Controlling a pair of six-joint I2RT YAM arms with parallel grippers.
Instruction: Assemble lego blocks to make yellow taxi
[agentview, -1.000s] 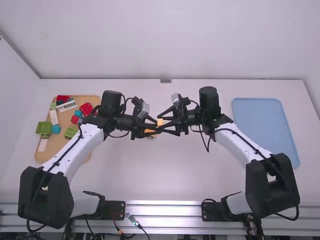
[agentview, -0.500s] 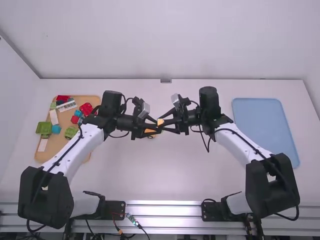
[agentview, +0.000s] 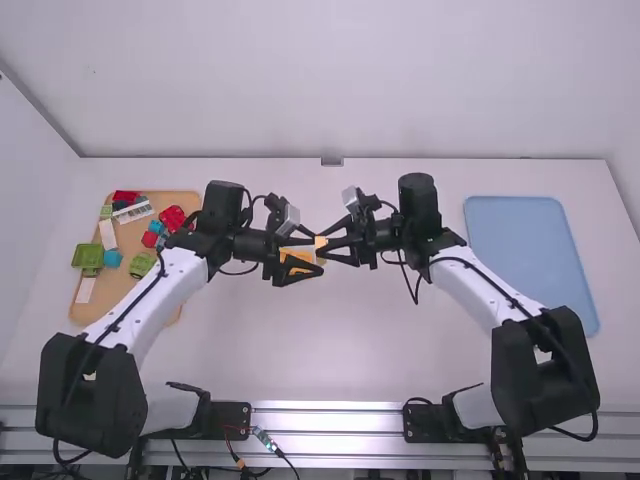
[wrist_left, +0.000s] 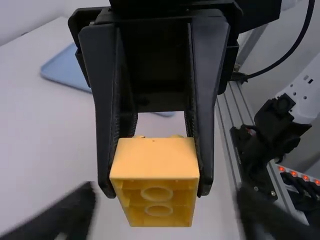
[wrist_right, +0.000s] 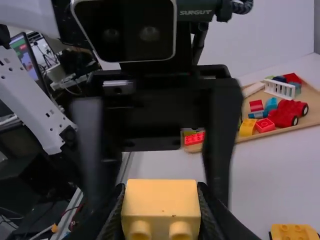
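My right gripper (agentview: 322, 247) is shut on a yellow block (agentview: 320, 242) in mid-air near the table's centre. My left gripper (agentview: 317, 256) stands open around that block. In the left wrist view, the block (wrist_left: 157, 159) shows its hollow underside between the right gripper's fingers, and the left gripper (wrist_left: 162, 212) has its fingers wide apart. In the right wrist view, the right gripper (wrist_right: 161, 202) grips the block (wrist_right: 161, 202), whose studs face the camera. A yellow studded piece (wrist_right: 292, 231) with a black edge sits on the table, partly cut off.
A wooden tray (agentview: 182, 202) at the left holds red, blue, green and white pieces; yellow ones (wrist_right: 247, 127) are there too. At the right lies a blue tray (agentview: 530, 260). Both arms meet closely over the middle, with cables looping beside them.
My right gripper has just closed on the yellow block. Since then, my left gripper has opened and let go of it. Both arms have hardly moved.
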